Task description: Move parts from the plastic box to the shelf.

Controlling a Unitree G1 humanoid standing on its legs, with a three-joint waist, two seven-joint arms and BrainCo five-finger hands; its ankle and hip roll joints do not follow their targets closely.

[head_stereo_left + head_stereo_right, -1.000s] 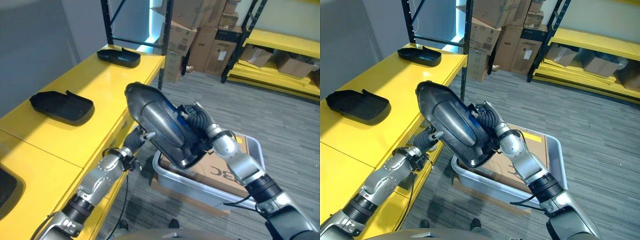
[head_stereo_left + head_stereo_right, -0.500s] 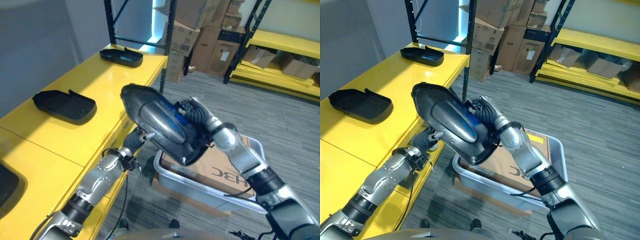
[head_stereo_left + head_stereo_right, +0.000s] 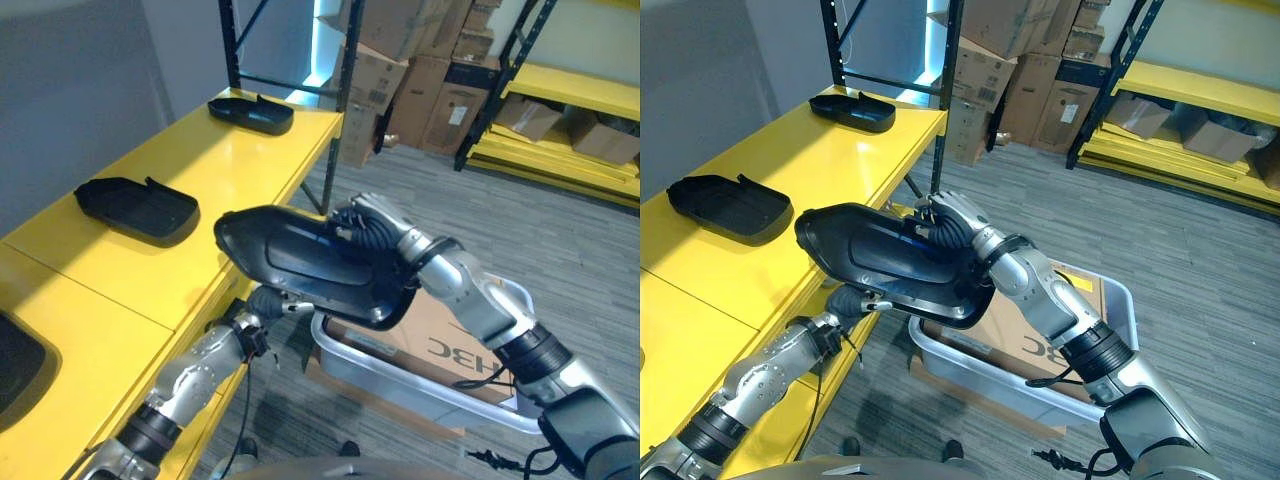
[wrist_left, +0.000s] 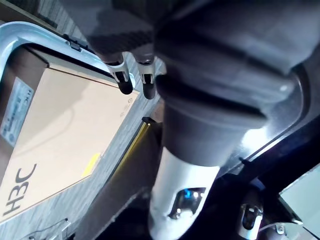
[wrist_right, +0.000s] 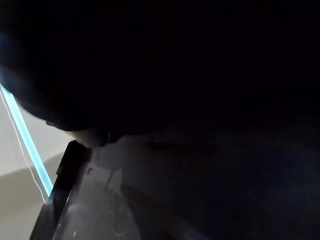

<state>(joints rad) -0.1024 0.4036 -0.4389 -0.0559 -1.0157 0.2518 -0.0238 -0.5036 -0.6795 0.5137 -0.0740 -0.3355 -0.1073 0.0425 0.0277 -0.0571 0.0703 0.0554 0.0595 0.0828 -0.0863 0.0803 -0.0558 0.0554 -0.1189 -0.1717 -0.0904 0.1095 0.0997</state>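
Observation:
A large dark plastic part (image 3: 300,262) hangs almost flat over the front edge of the yellow shelf (image 3: 215,165). My right hand (image 3: 372,228) is shut on its far edge, fingers curled over the rim. My left hand (image 3: 852,302) sits just under the part's near end, by the shelf's front; its straight fingers (image 4: 125,85) point toward the plastic box. The pale plastic box (image 3: 395,375) stands on the floor below, with a closed cardboard (image 3: 445,338) box in it. The right wrist view is dark, pressed against the part.
Two more dark parts (image 3: 138,207) (image 3: 251,112) lie on the shelf further back, and another (image 3: 14,372) at its near left end. A black upright post (image 3: 342,90) stands at the shelf's far corner. Cardboard boxes (image 3: 405,60) and yellow racks (image 3: 560,120) stand beyond the carpet.
My right hand has swung the dark part from steeply tilted to nearly flat and carried it left, over the shelf's edge. The left hand now lies under it.

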